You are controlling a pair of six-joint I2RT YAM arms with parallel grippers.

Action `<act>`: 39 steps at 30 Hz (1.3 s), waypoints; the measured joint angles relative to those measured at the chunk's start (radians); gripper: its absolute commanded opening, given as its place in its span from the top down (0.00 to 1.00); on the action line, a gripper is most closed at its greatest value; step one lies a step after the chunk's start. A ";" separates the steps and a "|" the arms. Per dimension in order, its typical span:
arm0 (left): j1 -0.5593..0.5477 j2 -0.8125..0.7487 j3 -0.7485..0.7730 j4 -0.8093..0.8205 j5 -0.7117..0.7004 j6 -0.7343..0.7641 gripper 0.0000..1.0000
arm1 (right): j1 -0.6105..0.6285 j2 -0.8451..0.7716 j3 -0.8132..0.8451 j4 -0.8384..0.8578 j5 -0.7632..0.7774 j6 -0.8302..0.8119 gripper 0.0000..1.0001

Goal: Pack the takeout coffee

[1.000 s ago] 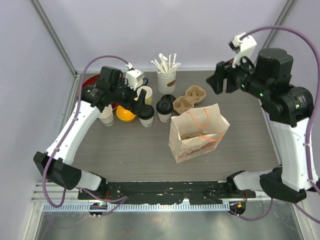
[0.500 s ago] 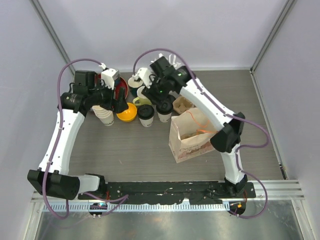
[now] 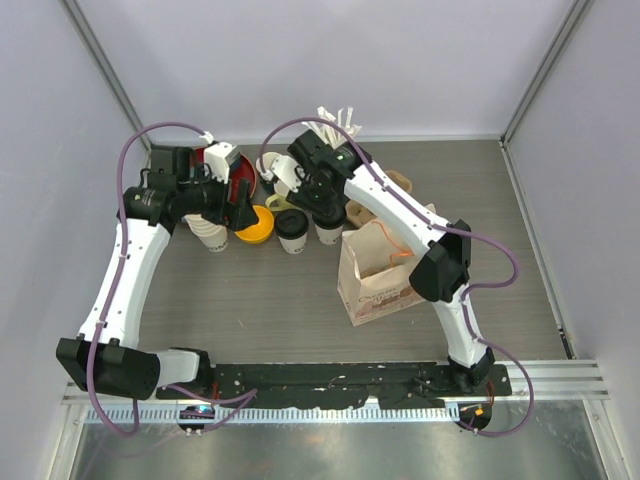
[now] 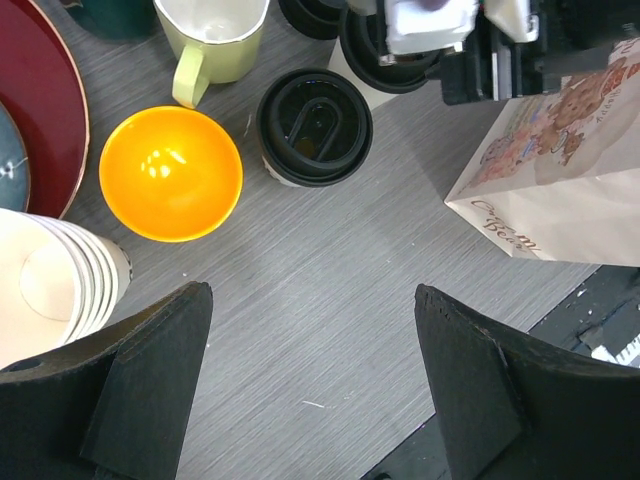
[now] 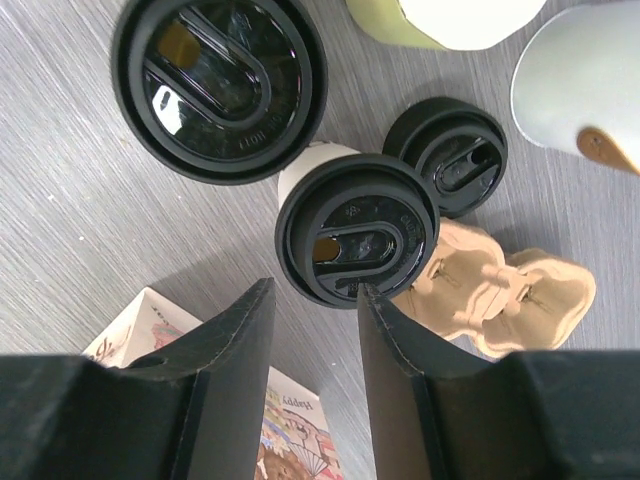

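Observation:
Two white paper cups with black lids stand side by side on the table, the left coffee cup (image 3: 292,230) (image 4: 313,125) (image 5: 218,85) and the right coffee cup (image 3: 328,228) (image 5: 357,228). My right gripper (image 3: 320,197) (image 5: 315,290) is closing and hovers just above the right cup, its fingertips at the lid's near edge. My left gripper (image 3: 240,212) (image 4: 310,385) is open and empty, above the orange bowl and plain cups left of the left cup. The printed paper bag (image 3: 385,268) (image 4: 560,170) (image 5: 290,440) stands open to the right of the cups.
A third, smaller black lid (image 5: 446,155) lies behind the cups, beside a cardboard cup carrier (image 5: 500,290) (image 3: 392,185). An orange bowl (image 4: 170,172), a yellow mug (image 4: 210,40), a stack of plain cups (image 4: 50,280), a red plate (image 4: 40,120) and a stirrer cup (image 3: 335,130) crowd the back left.
My right arm has swung from the far right across the table to just above the lidded cups. My left gripper has drawn back leftward from the left cup.

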 measured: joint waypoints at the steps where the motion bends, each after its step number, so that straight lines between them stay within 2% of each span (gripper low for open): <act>1: 0.000 0.000 0.000 0.000 0.004 0.000 0.14 | -0.001 0.000 -0.008 0.001 0.011 0.000 0.56; 14: 0.000 0.000 -0.008 0.000 0.038 0.000 0.14 | -0.003 0.071 -0.045 0.024 0.053 0.000 0.59; 21: 0.000 0.000 -0.009 0.000 0.053 0.001 0.14 | -0.003 0.074 -0.069 0.038 0.052 -0.004 0.74; 29: 0.000 0.000 -0.008 -0.001 0.063 0.003 0.14 | -0.007 0.071 -0.093 0.053 0.048 -0.005 0.82; 36: 0.000 0.000 -0.008 -0.002 0.072 0.004 0.14 | -0.008 0.063 -0.103 0.061 0.042 -0.006 0.99; 39: 0.000 0.000 -0.008 -0.002 0.074 0.004 0.14 | -0.008 0.061 -0.103 0.061 0.035 -0.005 0.99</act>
